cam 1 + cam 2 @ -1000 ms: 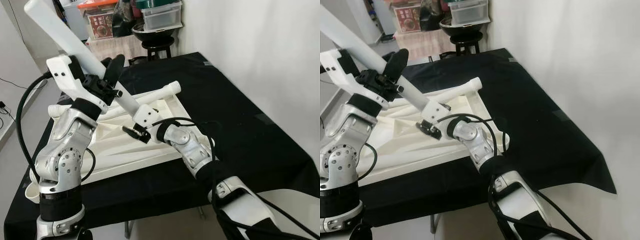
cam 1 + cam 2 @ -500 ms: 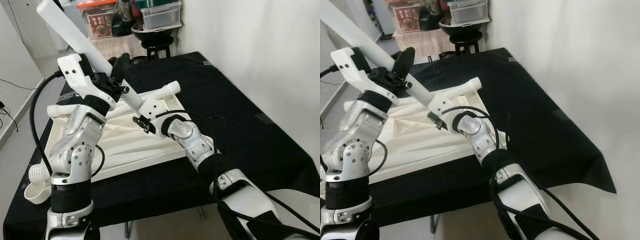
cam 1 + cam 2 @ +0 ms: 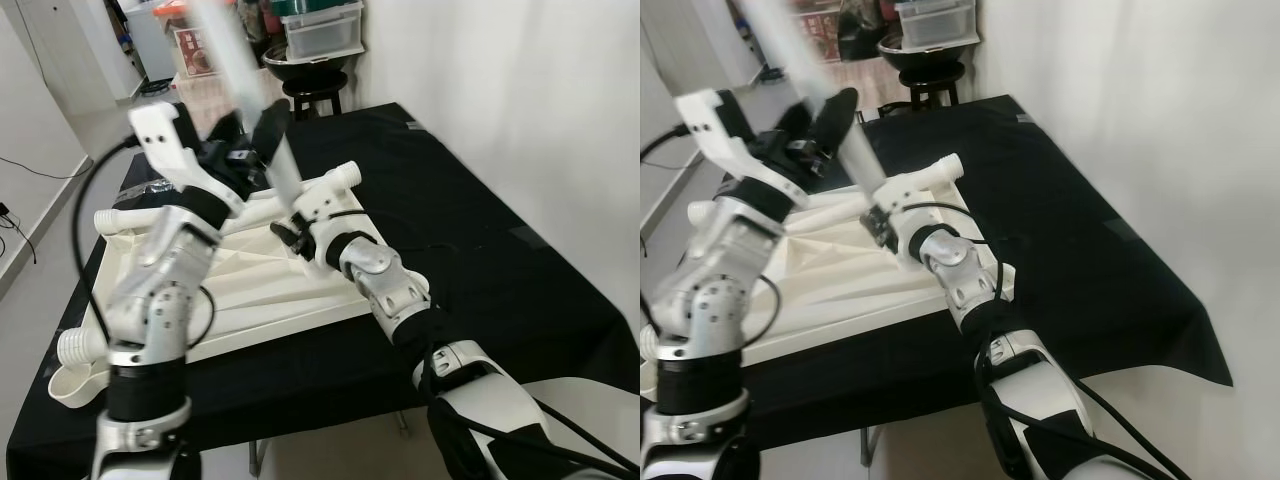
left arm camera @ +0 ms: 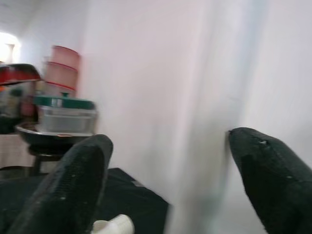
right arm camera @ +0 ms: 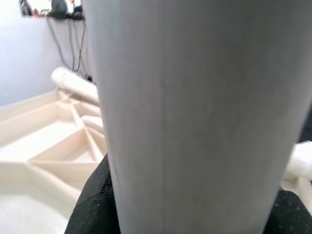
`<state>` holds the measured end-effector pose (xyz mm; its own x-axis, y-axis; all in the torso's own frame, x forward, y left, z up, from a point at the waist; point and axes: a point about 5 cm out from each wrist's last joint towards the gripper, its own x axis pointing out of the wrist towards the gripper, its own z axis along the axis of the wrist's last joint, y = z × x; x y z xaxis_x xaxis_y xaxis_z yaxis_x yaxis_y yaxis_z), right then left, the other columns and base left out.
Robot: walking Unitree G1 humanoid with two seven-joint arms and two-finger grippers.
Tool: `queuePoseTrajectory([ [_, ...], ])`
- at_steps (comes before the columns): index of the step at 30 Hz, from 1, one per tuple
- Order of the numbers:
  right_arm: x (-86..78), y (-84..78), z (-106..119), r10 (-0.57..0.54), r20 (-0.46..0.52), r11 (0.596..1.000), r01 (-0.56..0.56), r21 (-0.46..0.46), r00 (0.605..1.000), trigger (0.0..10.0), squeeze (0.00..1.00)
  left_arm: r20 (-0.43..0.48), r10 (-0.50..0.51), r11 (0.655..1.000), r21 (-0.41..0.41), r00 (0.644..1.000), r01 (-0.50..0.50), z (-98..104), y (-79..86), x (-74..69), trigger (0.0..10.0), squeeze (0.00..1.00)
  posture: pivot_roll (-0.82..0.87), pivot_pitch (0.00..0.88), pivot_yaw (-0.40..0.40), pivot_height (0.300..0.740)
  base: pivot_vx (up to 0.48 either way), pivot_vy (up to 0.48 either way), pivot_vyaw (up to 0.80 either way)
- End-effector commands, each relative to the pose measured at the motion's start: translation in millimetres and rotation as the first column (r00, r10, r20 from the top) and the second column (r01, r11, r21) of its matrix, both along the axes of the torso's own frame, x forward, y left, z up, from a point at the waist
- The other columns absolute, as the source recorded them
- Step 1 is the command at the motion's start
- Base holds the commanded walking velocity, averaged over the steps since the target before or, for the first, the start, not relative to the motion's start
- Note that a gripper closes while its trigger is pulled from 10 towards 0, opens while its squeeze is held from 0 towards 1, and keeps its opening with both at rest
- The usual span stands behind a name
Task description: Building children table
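Observation:
A cream tabletop (image 3: 240, 290) lies underside up on the black-covered table (image 3: 470, 220). A long white table leg (image 3: 240, 70) stands almost upright over its far part, blurred by motion. My left gripper (image 3: 258, 135) is open by the leg at mid height; its black fingers (image 4: 73, 185) are spread wide. My right gripper (image 3: 298, 222) is shut on the leg's lower end, just above the tabletop. In the right wrist view the leg (image 5: 195, 97) looms close, with the tabletop's ribs (image 5: 53, 146) behind it.
Another white leg (image 3: 330, 182) lies along the tabletop's far edge, and a tube end (image 3: 110, 220) sticks out at the left. White cup-shaped parts (image 3: 75, 365) sit near the table's front left. A stool with a bowl and boxes (image 3: 315, 60) stands behind; a white wall is on the right.
The leg has swung from leaning far left to nearly upright. My left gripper moved right and up with it, and my right gripper moved farther over the tabletop.

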<state>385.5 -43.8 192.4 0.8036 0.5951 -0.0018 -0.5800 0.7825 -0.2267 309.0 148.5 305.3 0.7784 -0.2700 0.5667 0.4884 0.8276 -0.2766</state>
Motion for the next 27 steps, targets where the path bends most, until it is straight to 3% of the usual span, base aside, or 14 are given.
queuePoseTrajectory([
  [1, 0.9, 5.8, 11, 0.012, 0.018, 0.999, -0.013, 0.048, 1.0, 0.0, 0.0, 0.005, 0.043, 0.999, 0.001, 0.999, -0.043, -2, 10.8, -1.8, 10.0, 1.0, -0.1, 0.0, 0.088, 0.74, 0.0, 0.0, 0.0],
  [8, 2.3, 2.5, 14, -0.002, 0.012, 0.995, 0.001, 0.098, 1.0, 0.0, 0.0, 0.0, 0.068, 0.998, 0.015, 0.998, -0.068, -4, 17.5, -2.6, 10.0, 1.0, -0.1, 0.0, 0.086, 0.74, 0.0, 0.0, 0.0],
  [9, 1.0, -3.8, 21, 0.053, 0.014, 0.984, -0.055, 0.17, 0.998, 1.7, 0.0, -0.06, 0.167, 0.985, 0.063, 0.984, -0.163, -21, 30.5, -3.1, 10.0, 1.0, -0.09, 0.0, 0.08, 0.74, 0.0, 0.0, 0.0],
  [10, -1.0, -10.0, 26, 0.095, 0.039, 0.973, -0.101, 0.208, 0.995, 4.9, 0.0, -0.114, 0.239, 0.968, 0.108, 0.964, -0.227, -37, 39.3, -4.5, 10.0, 1.0, -0.09, 0.0, 0.08, 0.74, 0.0, 0.0, 0.0],
  [11, -3.1, -15.1, 29, 0.131, 0.057, 0.964, -0.141, 0.225, 0.99, 10.0, 0.0, -0.161, 0.288, 0.951, 0.16, 0.944, -0.263, -52, 43.1, -6.7, 10.0, 1.0, -0.09, 0.0, 0.078, 0.74, 0.0, 0.0, 0.0],
  [12, -5.5, -25.9, 30, 0.162, 0.063, 0.956, -0.173, 0.236, 0.985, 10.0, 0.0, -0.208, 0.289, 0.943, 0.232, 0.934, -0.24, -76, 33.3, -13.5, 10.0, 0.0, -0.09, 0.0, 0.07, 0.74, 0.0, 0.0, 0.0],
  [13, -8.1, -32.8, 27, 0.186, 0.059, 0.952, -0.195, 0.234, 0.981, 10.0, 0.0, -0.241, 0.26, 0.945, 0.263, 0.935, -0.195, -93, 20.6, -20.1, 10.0, 0.0, -0.09, 0.0, 0.068, 0.74, 0.0, 0.0, 0.0],
  [14, -8.1, -32.8, 27, 0.186, 0.059, 0.952, -0.195, 0.234, 0.981, 10.0, 0.0, -0.241, 0.26, 0.945, 0.263, 0.935, -0.195, -93, 20.6, -20.1, 10.0, 0.0, -0.09, 0.0, 0.068, 0.74, 0.0, 0.0, 0.0],
  [15, -14.4, -37.2, 22, 0.236, 0.05, 0.944, -0.241, 0.225, 0.971, 10.0, 0.0, -0.285, 0.207, 0.955, 0.266, 0.936, -0.131, -110, 4.6, -28.7, 10.0, 0.0, -0.09, 0.0, 0.068, 0.74, 0.0, -0.48, 0.0],
  [20, -27.3, -28.3, 11, 0.322, 0.044, 0.929, -0.325, 0.179, 0.946, 10.0, 0.0, -0.334, 0.171, 0.967, 0.239, 0.927, -0.092, -122, -4.1, -31.3, 10.0, 0.0, -0.1, 0.0, 0.07, 0.74, 0.0, -0.48, 0.0],
  [27, -38.1, -22.0, -2, 0.397, 0.014, 0.91, -0.396, 0.123, 0.918, 10.0, 0.0, -0.379, 0.208, 0.948, 0.306, 0.902, -0.09, -144, -11.1, -40.3, 10.0, 0.0, -0.09, 0.0, 0.068, 0.74, 0.0, -0.384, 0.0],
])
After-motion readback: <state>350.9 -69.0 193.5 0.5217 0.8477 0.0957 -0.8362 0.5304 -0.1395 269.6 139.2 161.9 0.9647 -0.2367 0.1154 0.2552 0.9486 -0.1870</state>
